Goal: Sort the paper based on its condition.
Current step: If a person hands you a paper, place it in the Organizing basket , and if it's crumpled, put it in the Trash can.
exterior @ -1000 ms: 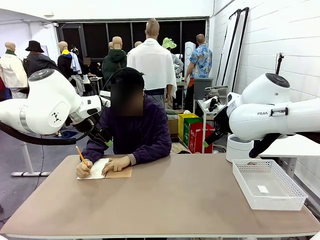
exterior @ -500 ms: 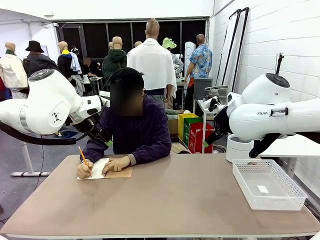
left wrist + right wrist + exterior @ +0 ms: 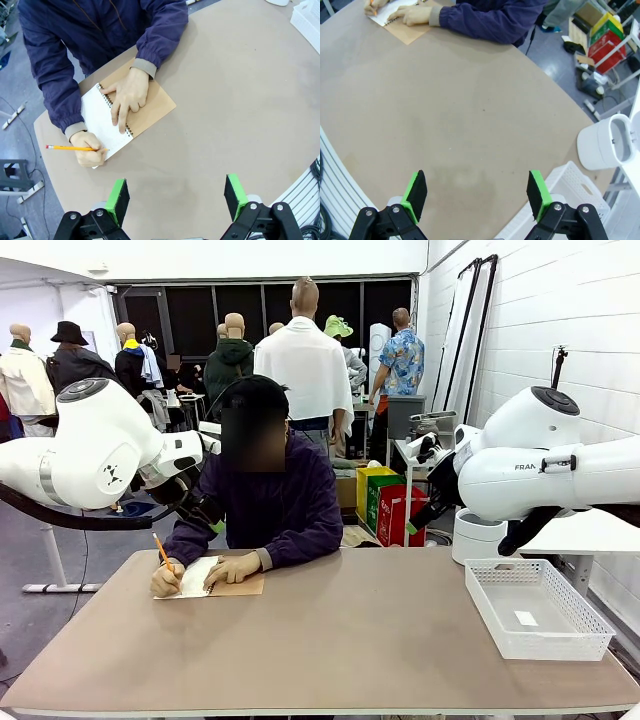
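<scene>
Green pads of the left tool [image 3: 176,192] stand wide apart with nothing between them, high over the tan bench [image 3: 235,100]. Beyond its fingertips, near the far edge of the bench, lies a spiral notebook [image 3: 150,102] opened out flat, its brown cover turned to one side of the wire. The paper [image 3: 102,120] is the white page on the other side of that wire, lying flat and bound at its holed edge. A person in a dark blue jacket [image 3: 95,30] leans over it. One hand [image 3: 90,154] rests on the near corner of the page and holds a yellow pencil [image 3: 67,148] with its tip on the sheet. The other hand [image 3: 129,95] lies flat across the spiral, fingers spread on both page and cover.

The right tool [image 3: 476,191] is likewise released, its jaws spread and empty above a bare stretch of the bench. Just beside it, at the bench's edge, sits a white mesh basket [image 3: 570,175]. In the front view this basket [image 3: 530,645] stands at the right end of the bench, well apart from the notebook at the left, and a small white slip [image 3: 526,618] lies on its floor.
</scene>
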`<action>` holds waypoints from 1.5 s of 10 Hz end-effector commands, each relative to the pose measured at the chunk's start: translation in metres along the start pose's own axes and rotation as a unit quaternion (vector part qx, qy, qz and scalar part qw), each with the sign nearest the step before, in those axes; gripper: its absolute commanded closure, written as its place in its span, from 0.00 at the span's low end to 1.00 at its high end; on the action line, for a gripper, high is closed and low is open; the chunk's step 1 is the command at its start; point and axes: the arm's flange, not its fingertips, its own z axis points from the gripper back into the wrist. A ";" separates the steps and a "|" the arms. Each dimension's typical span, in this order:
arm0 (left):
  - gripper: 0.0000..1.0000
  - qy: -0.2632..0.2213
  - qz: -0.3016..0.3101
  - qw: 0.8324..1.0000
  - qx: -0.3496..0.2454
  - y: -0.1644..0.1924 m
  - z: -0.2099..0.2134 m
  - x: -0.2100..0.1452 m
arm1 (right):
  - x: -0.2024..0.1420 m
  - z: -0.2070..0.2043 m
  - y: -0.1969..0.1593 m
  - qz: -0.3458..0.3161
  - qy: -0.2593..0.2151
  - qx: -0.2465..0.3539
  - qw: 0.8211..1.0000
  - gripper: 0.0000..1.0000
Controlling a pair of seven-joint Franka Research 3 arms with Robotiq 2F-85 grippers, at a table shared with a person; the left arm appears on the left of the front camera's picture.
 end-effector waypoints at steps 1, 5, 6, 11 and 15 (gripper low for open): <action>0.00 0.000 -0.001 1.000 -0.001 0.000 0.000 0.001 | 0.000 -0.001 0.000 0.000 0.000 0.003 1.000 0.00; 0.00 0.000 -0.001 1.000 -0.001 0.000 0.000 0.001 | 0.000 -0.001 0.000 0.000 0.000 0.003 1.000 0.00; 0.00 0.000 -0.001 1.000 -0.001 0.000 0.000 0.001 | 0.000 -0.001 0.000 0.000 0.000 0.003 1.000 0.00; 0.00 0.000 -0.001 1.000 -0.001 0.000 0.000 0.001 | 0.000 -0.001 0.000 0.000 0.000 0.003 1.000 0.00; 0.00 0.000 -0.001 1.000 -0.001 0.000 0.000 0.001 | 0.000 -0.001 0.000 0.000 0.000 0.003 1.000 0.00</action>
